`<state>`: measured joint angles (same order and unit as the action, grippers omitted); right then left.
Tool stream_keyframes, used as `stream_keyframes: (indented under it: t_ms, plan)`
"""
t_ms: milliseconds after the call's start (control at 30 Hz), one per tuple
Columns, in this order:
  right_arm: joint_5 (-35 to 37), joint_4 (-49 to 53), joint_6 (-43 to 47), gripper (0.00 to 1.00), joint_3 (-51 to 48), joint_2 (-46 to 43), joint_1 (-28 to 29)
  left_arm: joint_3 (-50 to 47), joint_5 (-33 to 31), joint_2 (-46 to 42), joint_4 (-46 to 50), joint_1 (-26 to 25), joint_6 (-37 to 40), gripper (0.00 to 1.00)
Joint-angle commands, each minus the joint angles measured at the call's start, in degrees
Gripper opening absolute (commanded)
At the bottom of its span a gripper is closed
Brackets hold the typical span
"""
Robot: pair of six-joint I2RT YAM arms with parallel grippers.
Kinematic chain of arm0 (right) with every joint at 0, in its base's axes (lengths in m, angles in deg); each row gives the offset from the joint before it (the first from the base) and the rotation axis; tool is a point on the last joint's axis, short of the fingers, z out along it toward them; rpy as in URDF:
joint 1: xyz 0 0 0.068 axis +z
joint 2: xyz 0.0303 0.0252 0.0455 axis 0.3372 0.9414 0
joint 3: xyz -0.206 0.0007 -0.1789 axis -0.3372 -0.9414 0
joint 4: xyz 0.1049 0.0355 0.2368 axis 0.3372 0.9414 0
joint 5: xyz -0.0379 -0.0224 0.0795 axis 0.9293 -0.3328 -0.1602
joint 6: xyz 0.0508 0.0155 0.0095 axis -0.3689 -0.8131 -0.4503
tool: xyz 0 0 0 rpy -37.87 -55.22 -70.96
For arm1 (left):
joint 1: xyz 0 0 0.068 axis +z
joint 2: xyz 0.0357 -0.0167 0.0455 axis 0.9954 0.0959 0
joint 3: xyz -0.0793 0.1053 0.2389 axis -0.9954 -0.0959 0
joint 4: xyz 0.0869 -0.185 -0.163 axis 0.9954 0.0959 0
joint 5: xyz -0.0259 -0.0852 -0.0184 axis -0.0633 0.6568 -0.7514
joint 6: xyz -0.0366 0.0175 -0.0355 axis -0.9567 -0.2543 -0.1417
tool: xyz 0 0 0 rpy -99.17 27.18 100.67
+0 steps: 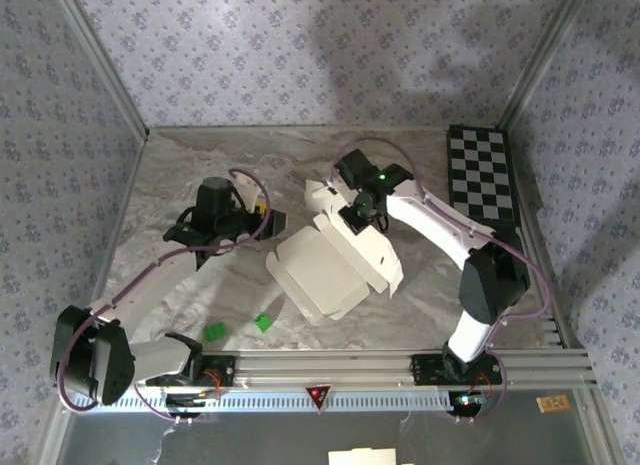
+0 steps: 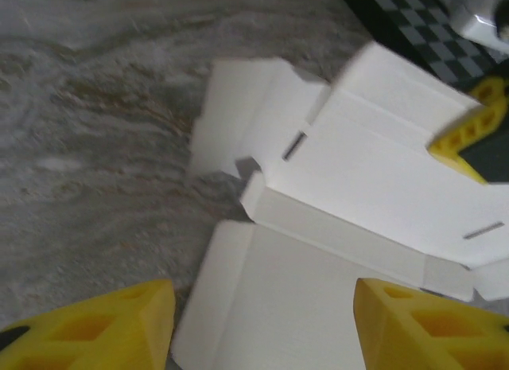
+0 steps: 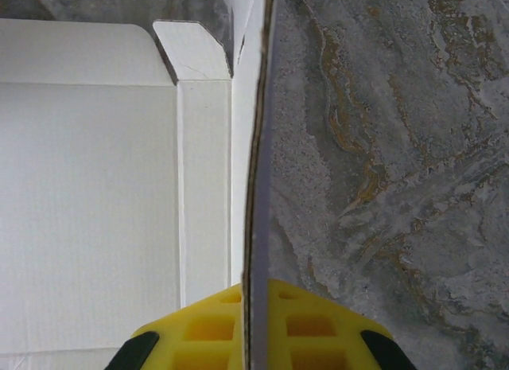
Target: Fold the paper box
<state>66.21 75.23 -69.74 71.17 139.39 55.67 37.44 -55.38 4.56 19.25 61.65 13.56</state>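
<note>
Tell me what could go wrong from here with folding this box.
1. The right pincer clamps only a thin upright wall of the white die-cut cardboard paper box. A hard pull might crease or tear that wall, or it could slip out.
2. The left pincer hangs open over a near flap, holding nothing, so the box may slide on the grey marbled table when pulled.

Marbled table point(image 1: 290, 150), paper box point(image 1: 325, 270), green bits point(image 1: 215, 332), checkerboard point(image 1: 482, 175)
</note>
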Motion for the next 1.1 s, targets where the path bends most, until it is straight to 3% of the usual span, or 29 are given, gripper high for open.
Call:
stream_keyframes:
  t_ms: [0,333,700,867,1067]
  plan:
    - [-8.0,-2.9,7.7,0.0,-3.1,-6.0,-1.9,3.2,6.5,1.9,-2.3,1.2,4.0,0.67]
    - [-16.4,-4.5,13.4,0.0,-4.6,-10.4,-6.7,11.0,12.1,11.1,-3.0,1.2,17.8,0.7]
    - [-17.6,-4.8,13.3,0.0,-4.5,-10.0,-6.9,20.6,15.1,21.2,-4.4,1.2,20.1,0.68]
    - [-17.2,-4.7,13.2,0.0,-4.5,-9.9,-6.9,24.3,21.2,23.4,-0.9,1.1,21.7,0.46]
    - [-16.9,-5.5,11.2,0.0,-4.4,-9.5,-7.5,23.3,20.3,22.3,-0.6,0.5,22.7,0.15]
